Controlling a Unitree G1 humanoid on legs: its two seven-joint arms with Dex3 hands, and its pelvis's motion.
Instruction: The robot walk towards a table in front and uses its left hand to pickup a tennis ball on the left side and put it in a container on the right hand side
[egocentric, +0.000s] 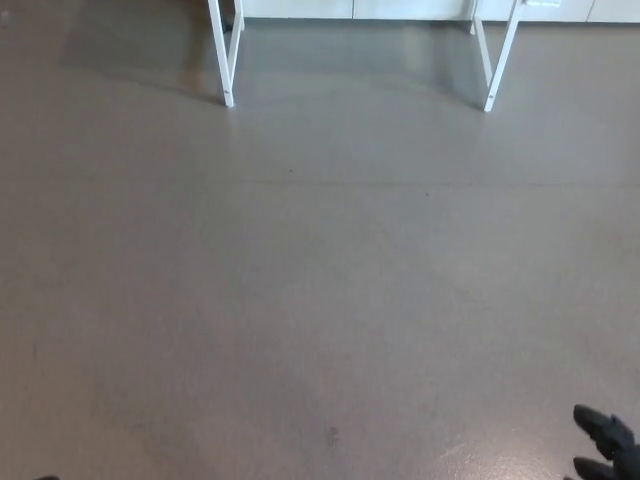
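Head view: a smooth grey-brown floor (320, 290) fills nearly the whole frame. A faint straight seam crosses it from side to side in the upper half, and a small dark speck (332, 433) lies on it low in the frame, just right of centre.

At the top of the frame stand the white metal legs of the table. The left leg frame (227, 62) is in the upper left of centre, with its foot on the floor. The right leg frame (498, 62) is in the upper right and slants down to its own foot. The two are well apart, with bare floor between them. Behind them a band of white panels (400, 8) runs along the top edge.

The tabletop lies beyond the top edge, so the tennis ball and the container do not show here.

The right hand (606, 447) comes in at the lower right corner, cut off by the frame. Two thick black fingers (598, 420) show, spread apart with floor between them and nothing held.

A dark sliver (45, 478) sits at the bottom edge on the left, too small to tell what it is.
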